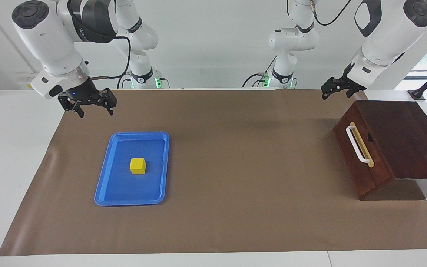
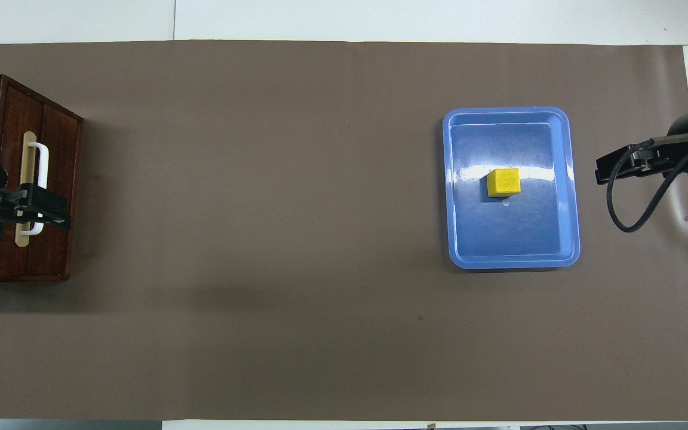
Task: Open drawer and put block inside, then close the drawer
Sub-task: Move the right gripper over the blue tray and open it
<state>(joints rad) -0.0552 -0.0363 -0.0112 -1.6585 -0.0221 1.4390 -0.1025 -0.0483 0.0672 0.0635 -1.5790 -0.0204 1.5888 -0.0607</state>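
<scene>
Drawer (image 1: 361, 157) shut, block (image 1: 138, 165) in tray (image 1: 104, 185), left pincer (image 1: 337, 89) seemingly apart, right pincer (image 1: 93, 110) apart, both raised.

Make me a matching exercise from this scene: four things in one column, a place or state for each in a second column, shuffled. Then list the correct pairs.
Things
1. yellow block
2. drawer
3. left hand
4. right hand

Places or states
A. shut, its white handle untouched
B. open, in the air near the corner of the blue tray nearer the robots
C. resting in the blue tray
D. open, in the air by the cabinet's corner nearer the robots

Pairs: 1-C, 2-A, 3-D, 4-B
</scene>
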